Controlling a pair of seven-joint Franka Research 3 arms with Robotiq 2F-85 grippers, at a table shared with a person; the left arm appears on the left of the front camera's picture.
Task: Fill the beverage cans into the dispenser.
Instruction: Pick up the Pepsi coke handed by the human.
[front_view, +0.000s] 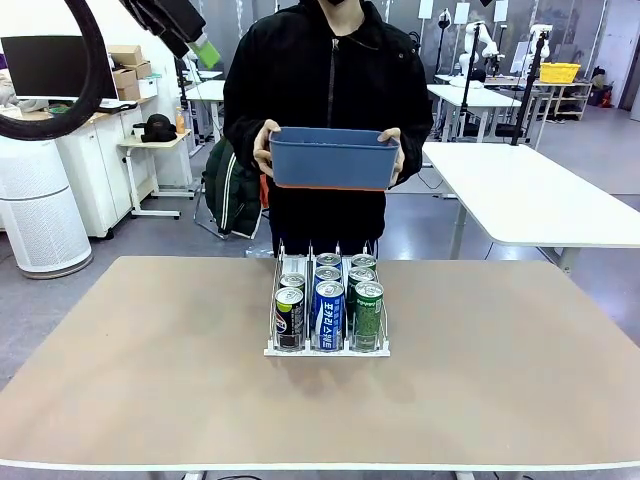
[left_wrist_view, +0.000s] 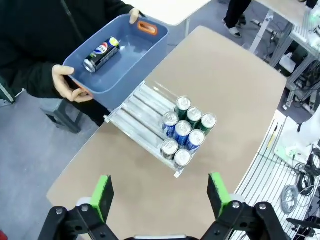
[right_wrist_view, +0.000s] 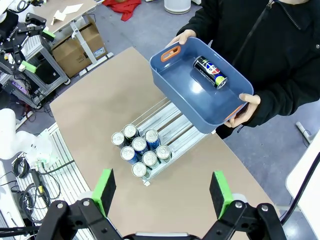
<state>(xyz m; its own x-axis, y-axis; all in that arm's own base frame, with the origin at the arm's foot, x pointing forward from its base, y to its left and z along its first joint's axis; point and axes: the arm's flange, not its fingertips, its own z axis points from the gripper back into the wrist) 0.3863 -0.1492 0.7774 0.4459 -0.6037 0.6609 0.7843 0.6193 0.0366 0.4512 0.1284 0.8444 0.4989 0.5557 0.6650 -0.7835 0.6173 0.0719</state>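
- Dispenser (front_view: 272, 350) sits mid-counter (front_view: 150, 350) — all three lanes already hold beverage cans (front_view: 328, 310), bunched at its near end.
- One dark can (left_wrist_view: 101, 54) is left, lying in the blue bin (left_wrist_view: 137, 60) held by the person (front_view: 330, 90).
- Left tool (left_wrist_view: 160, 192) and right tool (right_wrist_view: 161, 192) — open, empty, high above.

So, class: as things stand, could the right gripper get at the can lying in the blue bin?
Probably yes: the right gripper hangs open above, the bin is open-topped, and nothing covers the can.
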